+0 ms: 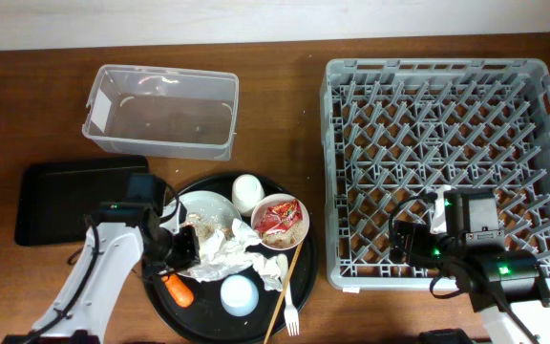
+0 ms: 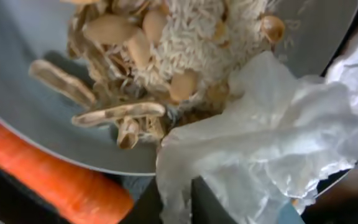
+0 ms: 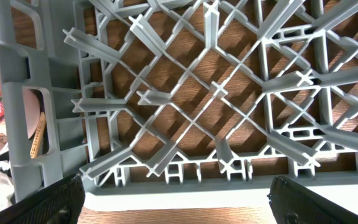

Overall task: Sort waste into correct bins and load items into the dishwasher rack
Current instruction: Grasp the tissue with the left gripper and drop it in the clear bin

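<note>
My left gripper point(image 1: 184, 247) is low over the white plate point(image 1: 203, 205) on the round black tray and is shut on a crumpled white napkin point(image 1: 225, 247). In the left wrist view the fingers point(image 2: 176, 202) pinch the napkin point(image 2: 260, 137) beside beige food scraps point(image 2: 166, 43), with the orange carrot point(image 2: 55, 180) at the plate's edge. The carrot point(image 1: 179, 290) lies just in front of the gripper. My right gripper point(image 1: 404, 244) is open and empty over the front left of the grey dishwasher rack point(image 1: 332, 143), and its fingers point(image 3: 179, 199) stand wide apart.
The round black tray point(image 1: 299, 287) also holds a white cup point(image 1: 246, 192), a bowl point(image 1: 299, 229) with a red wrapper point(image 1: 277, 218), a light blue cup point(image 1: 239, 294), a white fork point(image 1: 291, 311) and a wooden stick. The clear tub point(image 1: 160, 110) and shallow black tray point(image 1: 65, 196) stand at left.
</note>
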### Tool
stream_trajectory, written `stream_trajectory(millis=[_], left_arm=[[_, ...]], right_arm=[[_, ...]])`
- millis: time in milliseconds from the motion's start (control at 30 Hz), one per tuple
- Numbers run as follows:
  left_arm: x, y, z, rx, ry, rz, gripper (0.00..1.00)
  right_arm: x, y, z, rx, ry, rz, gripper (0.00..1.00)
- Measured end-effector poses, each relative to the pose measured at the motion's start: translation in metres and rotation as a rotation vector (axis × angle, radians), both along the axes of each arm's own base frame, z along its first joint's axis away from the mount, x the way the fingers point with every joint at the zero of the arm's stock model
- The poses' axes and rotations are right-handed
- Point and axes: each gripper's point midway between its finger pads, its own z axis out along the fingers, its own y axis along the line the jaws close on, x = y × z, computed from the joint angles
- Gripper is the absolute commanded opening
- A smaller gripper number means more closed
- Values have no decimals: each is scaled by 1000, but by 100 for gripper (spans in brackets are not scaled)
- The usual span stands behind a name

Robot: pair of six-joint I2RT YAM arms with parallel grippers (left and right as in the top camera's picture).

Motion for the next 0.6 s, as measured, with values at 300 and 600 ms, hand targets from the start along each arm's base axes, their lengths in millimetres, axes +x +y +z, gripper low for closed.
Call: stream_trajectory(millis=[300,600], left_arm=[[112,1,126,30,-425,-34,1],[297,10,93,129,-826,6,99]], right_arm=[[2,-1,1,-4,-8,-2,98],[3,-1,3,-7,-14,-4,98]])
